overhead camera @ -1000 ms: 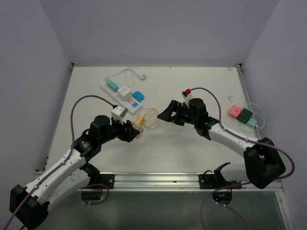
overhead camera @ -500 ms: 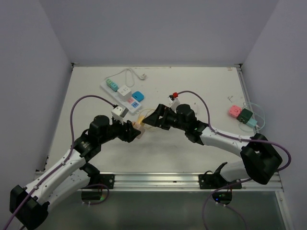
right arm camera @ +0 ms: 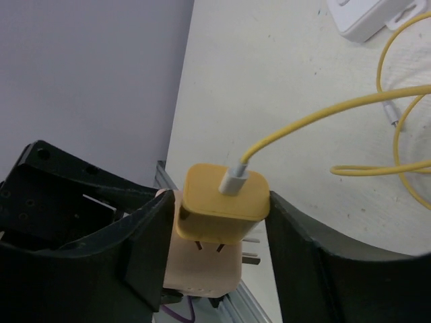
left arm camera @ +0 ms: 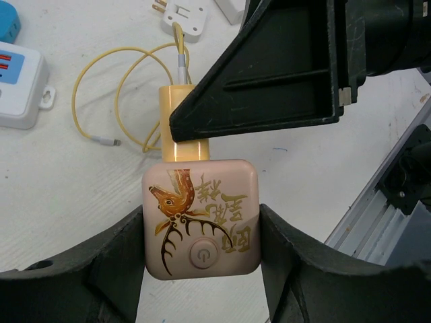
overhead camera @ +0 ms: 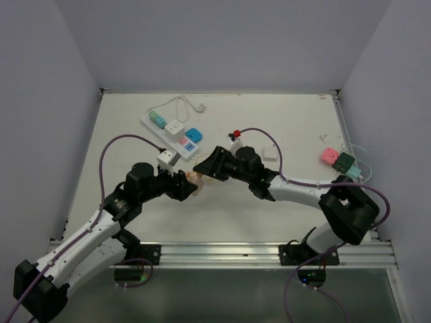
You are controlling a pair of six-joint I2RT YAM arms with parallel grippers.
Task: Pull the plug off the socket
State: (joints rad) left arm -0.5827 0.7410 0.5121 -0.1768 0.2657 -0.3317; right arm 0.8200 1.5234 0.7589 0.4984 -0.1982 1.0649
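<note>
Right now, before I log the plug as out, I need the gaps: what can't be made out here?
Left wrist view: a right gripper finger covers much of the yellow plug; prongs unseen.
Right wrist view: the plug hides the pink cube socket face, so how deep the prongs sit is hidden.
Top external view: plug and socket too small to read where they join.

On the front of the pink cube adapter (left arm camera: 201, 176): a power symbol on the round button (left arm camera: 202, 255). Above it, gold brush-style Chinese characters (left arm camera: 229, 212) beside a gold deer drawing, too ornate to read. On the blue outlet face (left arm camera: 9, 64) of the white power strip (left arm camera: 23, 94): short red marks, illegible.
</note>
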